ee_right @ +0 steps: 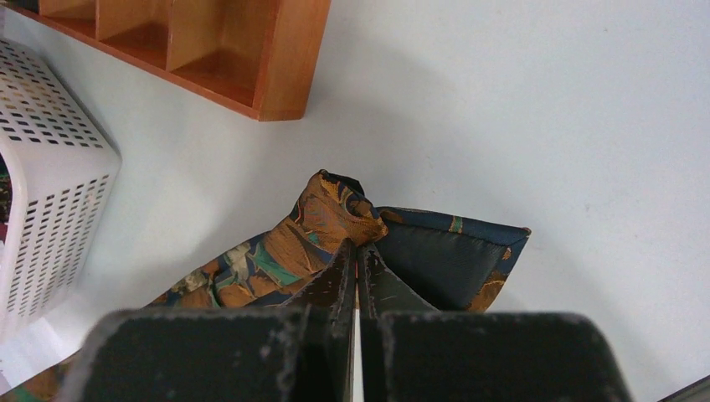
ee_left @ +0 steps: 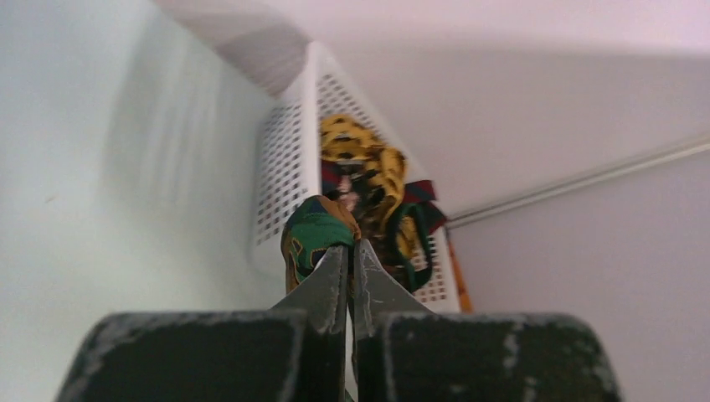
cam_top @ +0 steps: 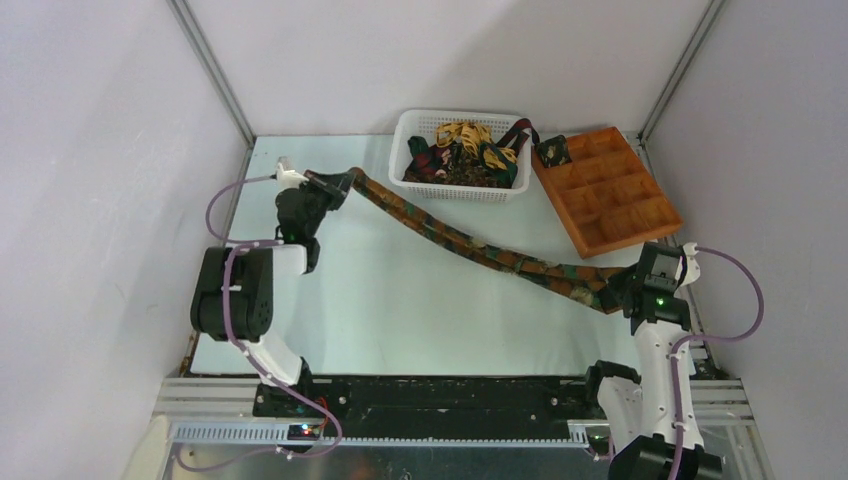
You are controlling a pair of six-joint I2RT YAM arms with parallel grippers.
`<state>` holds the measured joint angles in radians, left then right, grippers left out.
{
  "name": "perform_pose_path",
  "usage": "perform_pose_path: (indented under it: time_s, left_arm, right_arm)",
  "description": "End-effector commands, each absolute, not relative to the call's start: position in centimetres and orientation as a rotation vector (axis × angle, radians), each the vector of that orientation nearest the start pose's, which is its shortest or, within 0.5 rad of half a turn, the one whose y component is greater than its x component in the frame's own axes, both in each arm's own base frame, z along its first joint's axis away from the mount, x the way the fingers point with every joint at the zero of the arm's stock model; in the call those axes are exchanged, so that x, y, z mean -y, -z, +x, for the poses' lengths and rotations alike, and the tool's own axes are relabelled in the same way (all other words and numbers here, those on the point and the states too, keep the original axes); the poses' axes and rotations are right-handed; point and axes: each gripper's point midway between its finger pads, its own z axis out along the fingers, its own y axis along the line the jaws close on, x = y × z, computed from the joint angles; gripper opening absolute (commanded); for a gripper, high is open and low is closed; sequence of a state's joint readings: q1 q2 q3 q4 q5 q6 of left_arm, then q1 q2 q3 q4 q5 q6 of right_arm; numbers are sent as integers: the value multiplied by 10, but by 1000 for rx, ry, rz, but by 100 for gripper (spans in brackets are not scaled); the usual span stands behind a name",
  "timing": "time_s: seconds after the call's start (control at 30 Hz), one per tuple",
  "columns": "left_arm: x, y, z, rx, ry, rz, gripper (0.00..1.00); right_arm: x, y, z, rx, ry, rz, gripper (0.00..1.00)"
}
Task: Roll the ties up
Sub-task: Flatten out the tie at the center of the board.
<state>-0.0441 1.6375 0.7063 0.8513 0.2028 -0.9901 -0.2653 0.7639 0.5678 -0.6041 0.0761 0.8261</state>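
A long green, brown and orange patterned tie (cam_top: 470,243) stretches across the table from back left to front right. My left gripper (cam_top: 335,184) is shut on its narrow end (ee_left: 314,234). My right gripper (cam_top: 622,288) is shut on its wide end (ee_right: 335,219), whose dark blue lining (ee_right: 444,255) shows at the fingers, above the table. More ties, yellow-gold, maroon and dark, lie heaped in the white basket (cam_top: 415,125), also seen in the left wrist view (ee_left: 285,159). One small dark rolled tie (cam_top: 552,150) sits in a back compartment of the tray.
The orange-brown compartment tray (cam_top: 615,200) stands at the back right beside the basket; its corner shows in the right wrist view (ee_right: 280,75). The white basket's side (ee_right: 50,167) is at that view's left. Walls close in the table on three sides.
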Motion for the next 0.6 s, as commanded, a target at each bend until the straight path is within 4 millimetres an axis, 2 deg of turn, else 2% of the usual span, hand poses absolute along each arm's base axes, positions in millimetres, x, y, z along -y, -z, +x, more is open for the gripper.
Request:
perform_pose_path:
  time_s: [0.0, 0.03, 0.07, 0.2, 0.23, 0.4, 0.57]
  left_arm:
    - [92, -228, 461, -1322, 1203, -488, 0]
    - [88, -235, 459, -1270, 1221, -471, 0]
    - [81, -223, 462, -1275, 1236, -511, 0]
    - [70, -202, 465, -1306, 1203, -563, 0]
    - [69, -190, 464, -1344, 1183, -596, 0]
    - [58, -171, 461, -1412, 1058, -638, 0]
    - [53, -148, 461, -1450, 1033, -710, 4]
  right_arm:
    - [53, -115, 237, -1963, -178, 1269, 0]
    - [56, -114, 235, -1957, -161, 1280, 0]
    - [57, -113, 234, -1954, -152, 1290, 0]
    - [62, -111, 231, -1952, -122, 1307, 0]
    - [62, -111, 230, -1953, -119, 1310, 0]
    - [62, -109, 229, -1961, -115, 1314, 0]
    - [61, -109, 228, -1967, -118, 1313, 0]
